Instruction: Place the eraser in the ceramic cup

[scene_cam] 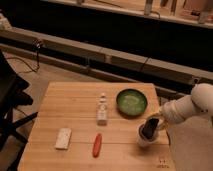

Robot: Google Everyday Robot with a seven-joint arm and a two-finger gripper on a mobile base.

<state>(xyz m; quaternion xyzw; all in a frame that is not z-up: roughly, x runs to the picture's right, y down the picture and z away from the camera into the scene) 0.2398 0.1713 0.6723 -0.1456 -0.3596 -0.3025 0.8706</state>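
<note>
One pale two-finger gripper (149, 128) reaches down to the white ceramic cup (144, 139), likely to drop the eraser; its grip I cannot tell.

Smooth white rounded arm (192, 106), bulbous joint, pale gripper (149, 128) at the table's right edge

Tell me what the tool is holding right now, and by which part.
Whether it is holding anything right now, and by which part, cannot be told. The tool sits low over the ceramic cup at the table's right front, and I cannot make out whether the eraser is at its pale fingers.
</note>
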